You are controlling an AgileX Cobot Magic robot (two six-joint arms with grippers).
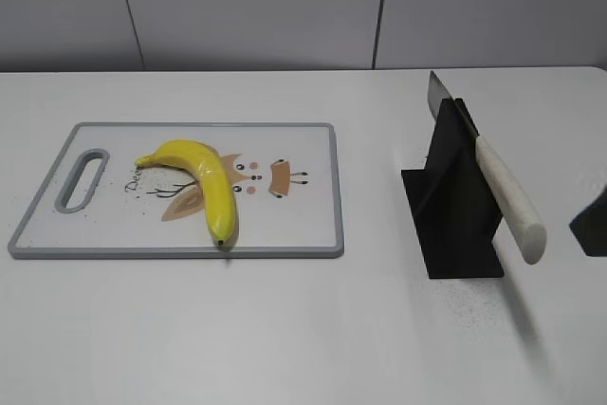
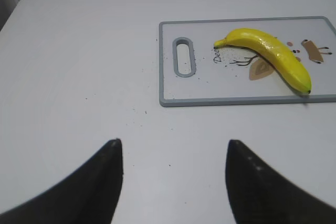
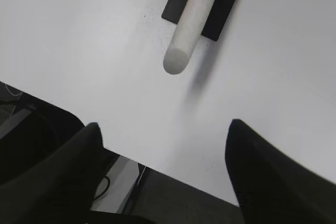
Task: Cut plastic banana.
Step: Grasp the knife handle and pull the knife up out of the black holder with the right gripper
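- Plastic banana (image 1: 204, 182) lies whole and uncut on the cutting board (image 1: 303, 225), its greenish stem toward the board's handle slot and its dark tip close to the near edge.
- Cartoon print on the board shows beneath and beside the fruit (a small animal face, partly covered).
- Knife (image 1: 493, 182) rests tilted in a black stand (image 1: 455, 225) to the right of the board, well apart from it; blade up and away, pale handle jutting toward the near right corner of the bench (image 1: 285, 329).
- Left tool (image 2: 173, 156) hovers over bare bench short of the board, fingers spread and empty.
- Right tool (image 3: 163, 135) hangs near the bench's front edge, also spread and empty, with the knife handle's butt (image 3: 177, 60) just ahead of it.
- Judged step: the very start, with no tool touching anything. The next move likely calls for the right tool to close around the handle and lift the knife clear of its stand, while the left steadies the banana.
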